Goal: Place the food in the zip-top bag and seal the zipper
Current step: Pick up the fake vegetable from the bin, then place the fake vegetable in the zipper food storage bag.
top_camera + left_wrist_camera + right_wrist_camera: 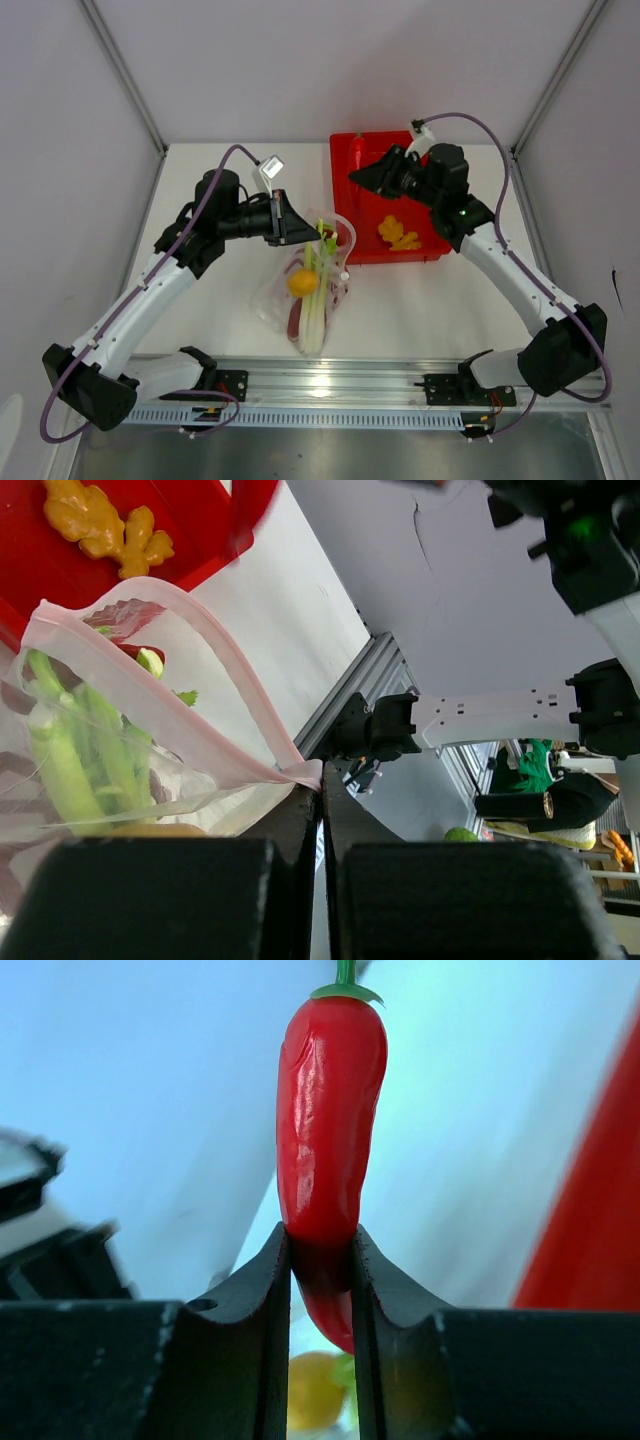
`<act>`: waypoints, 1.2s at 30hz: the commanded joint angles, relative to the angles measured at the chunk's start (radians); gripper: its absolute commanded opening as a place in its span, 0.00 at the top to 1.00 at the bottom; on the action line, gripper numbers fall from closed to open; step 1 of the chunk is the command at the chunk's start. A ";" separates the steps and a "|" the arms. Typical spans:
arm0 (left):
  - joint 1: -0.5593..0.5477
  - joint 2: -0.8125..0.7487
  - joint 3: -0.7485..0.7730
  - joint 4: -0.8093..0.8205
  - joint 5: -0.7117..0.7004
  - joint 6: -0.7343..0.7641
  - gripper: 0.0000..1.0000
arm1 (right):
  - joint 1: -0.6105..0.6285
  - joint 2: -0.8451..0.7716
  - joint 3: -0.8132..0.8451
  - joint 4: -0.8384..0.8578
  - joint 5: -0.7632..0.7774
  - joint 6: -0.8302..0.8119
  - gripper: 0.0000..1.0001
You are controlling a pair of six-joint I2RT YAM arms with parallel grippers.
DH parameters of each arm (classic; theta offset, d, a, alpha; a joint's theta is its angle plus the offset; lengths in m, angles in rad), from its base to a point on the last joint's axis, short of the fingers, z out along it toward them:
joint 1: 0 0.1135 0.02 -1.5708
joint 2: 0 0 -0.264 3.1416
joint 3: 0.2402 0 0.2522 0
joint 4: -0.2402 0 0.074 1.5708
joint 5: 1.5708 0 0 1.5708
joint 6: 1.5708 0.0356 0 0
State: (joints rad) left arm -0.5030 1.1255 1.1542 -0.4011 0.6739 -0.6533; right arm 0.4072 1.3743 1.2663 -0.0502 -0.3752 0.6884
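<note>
Right pincer: narrow, both fingers clamped on the lower part of a red pepper. The pepper stands upright, green stem on top, its tip poking out below the fingers. From the top camera this pincer hangs above the far left part of the red tray, clear of its floor.

Left pincer: fully closed, pinching one corner of the bag where the pink zipper ends. The zipper is unsealed; its two strips part from the pinched corner and bow apart, so the mouth gapes toward the tray.

Bag: hangs from the left pincer, just in front of the tray's near left corner, cannot tell whether the mouth end touches the tray rim or overlaps it.

Contents of the bag:
- green-and-white stalk, lengthwise, leafy end at the mouth
- yellow ball, beside the stalk
- something red beneath them, kind not clear

Outside the bag: yellow pieces, knobbly, on the tray floor near its front edge; the pepper, in the right pincer.

Both arms reach inward, the left over the bag, the right over the tray
</note>
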 commanded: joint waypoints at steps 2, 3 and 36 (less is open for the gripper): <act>-0.005 -0.018 0.044 0.036 -0.005 0.006 1.00 | 0.120 -0.099 -0.040 0.119 0.030 0.051 1.00; -0.005 -0.021 0.044 0.038 -0.005 0.004 0.99 | 0.131 -0.106 -0.054 0.133 0.041 0.060 1.00; -0.005 -0.023 0.076 0.038 -0.011 0.003 0.99 | 0.305 -0.109 -0.252 -0.062 0.012 0.028 0.70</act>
State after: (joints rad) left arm -0.5030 1.1255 1.1690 -0.4084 0.6579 -0.6533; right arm 0.6987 1.3060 1.0180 -0.0513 -0.3634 0.7662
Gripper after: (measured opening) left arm 0.005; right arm 0.287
